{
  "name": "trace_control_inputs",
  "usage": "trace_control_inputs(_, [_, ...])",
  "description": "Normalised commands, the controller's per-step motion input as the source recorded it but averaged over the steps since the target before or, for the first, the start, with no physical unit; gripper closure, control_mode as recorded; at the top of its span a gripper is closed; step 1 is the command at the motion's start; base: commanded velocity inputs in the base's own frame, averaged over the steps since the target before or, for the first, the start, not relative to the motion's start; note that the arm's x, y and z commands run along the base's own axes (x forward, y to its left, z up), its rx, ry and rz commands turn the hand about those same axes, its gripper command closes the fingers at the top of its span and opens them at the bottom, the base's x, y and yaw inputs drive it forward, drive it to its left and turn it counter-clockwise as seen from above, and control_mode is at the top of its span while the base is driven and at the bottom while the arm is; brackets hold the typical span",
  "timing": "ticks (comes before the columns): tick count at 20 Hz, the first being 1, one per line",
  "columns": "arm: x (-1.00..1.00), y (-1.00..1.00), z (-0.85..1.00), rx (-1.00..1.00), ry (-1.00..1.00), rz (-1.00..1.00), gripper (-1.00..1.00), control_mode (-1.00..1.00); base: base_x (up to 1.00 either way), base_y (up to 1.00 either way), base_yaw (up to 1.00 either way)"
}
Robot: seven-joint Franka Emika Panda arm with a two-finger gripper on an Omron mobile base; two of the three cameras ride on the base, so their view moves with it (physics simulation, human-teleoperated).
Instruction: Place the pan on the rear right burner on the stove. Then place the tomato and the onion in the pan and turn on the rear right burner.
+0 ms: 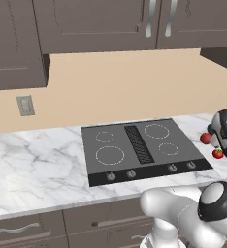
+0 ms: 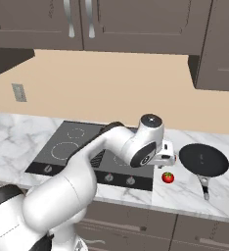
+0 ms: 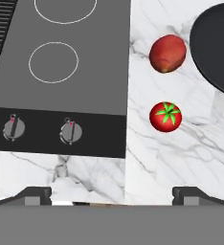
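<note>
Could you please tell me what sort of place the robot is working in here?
It looks like a home kitchen, a rendered one: a cooktop is set into a marble counter, dark wood cabinets hang above, and a frying pan sits beside a tomato.

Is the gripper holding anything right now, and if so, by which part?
Nothing is held. The gripper is open above the counter, apart from the tomato, the onion and the pan.

Two cameras behind my arm look forward and down at the stove [image 1: 142,150]; my hand camera looks closely down at its right edge.
</note>
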Motion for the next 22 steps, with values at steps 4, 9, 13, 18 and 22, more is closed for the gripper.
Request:
trace_control_inputs(4, [0.00,-0.45,-0.14,0.00,0.00,0.00,-1.00,-1.00,0.00,0.00,0.00])
trace_control_inputs(9, [0.00,-0.43,-0.13,0.00,0.00,0.00,-1.00,-1.00,0.00,0.00,0.00])
trace_control_inputs(13, [0.00,-0.42,-0.10,0.00,0.00,-0.01,-1.00,-1.00,0.00,0.00,0.00])
trace_control_inputs(18, [0.00,-0.41,-0.09,0.00,0.00,0.00,-1.00,-1.00,0.00,0.00,0.00])
trace_control_inputs(22, [0.00,-0.39,-0.11,0.00,0.00,0.00,-1.00,-1.00,0.00,0.00,0.00])
